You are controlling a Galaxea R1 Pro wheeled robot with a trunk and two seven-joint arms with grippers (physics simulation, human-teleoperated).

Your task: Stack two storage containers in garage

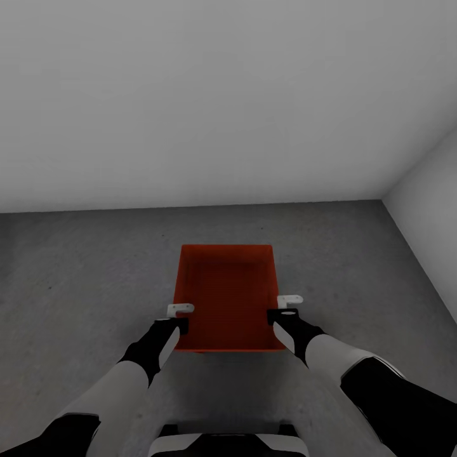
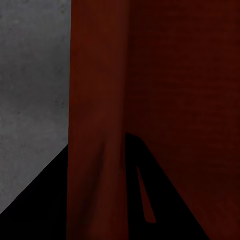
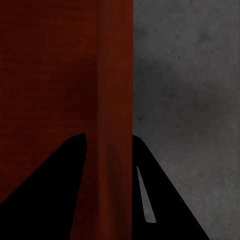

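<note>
The orange-red bin [image 1: 226,298] is held up over the grey floor [image 1: 76,266], near the corner of the white walls [image 1: 222,95]. The left tool [image 1: 179,315] pinches its left wall, the right tool [image 1: 285,308] its right. It looks light, with thin, bendy walls, so hold both sides.

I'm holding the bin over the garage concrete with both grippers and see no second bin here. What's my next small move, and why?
Probably lower the storage container straight down toward the floor. The left gripper and right gripper each straddle a side wall, and both wrist views show a fingertip on either side of the wall with bare concrete beyond. How high the bin hangs cannot be told, so descend slowly before releasing.
</note>
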